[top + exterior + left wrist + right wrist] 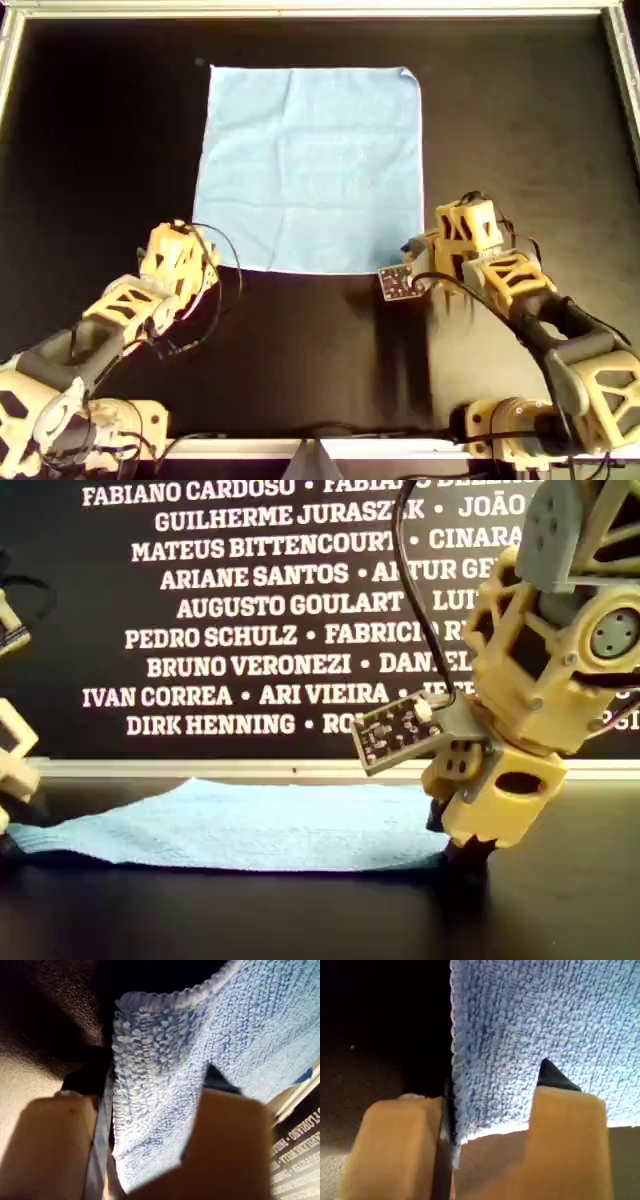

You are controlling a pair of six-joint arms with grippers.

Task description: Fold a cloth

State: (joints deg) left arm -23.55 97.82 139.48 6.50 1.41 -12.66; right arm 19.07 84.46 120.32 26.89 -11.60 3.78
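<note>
The light blue cloth lies spread flat on the black table, seen low and wide in the exterior view. My left gripper stands at its near-left corner in the overhead view. In the left wrist view the jaws are open, with the cloth corner between the two fingers. My right gripper stands at the near-right corner, tips down on the table. Its jaws are open too, one finger on the cloth, the other just off its edge.
A metal frame rims the black table. A small circuit board sticks out from the right wrist. A dark wall with white names stands behind the table in the exterior view. Both arm bases sit at the near edge.
</note>
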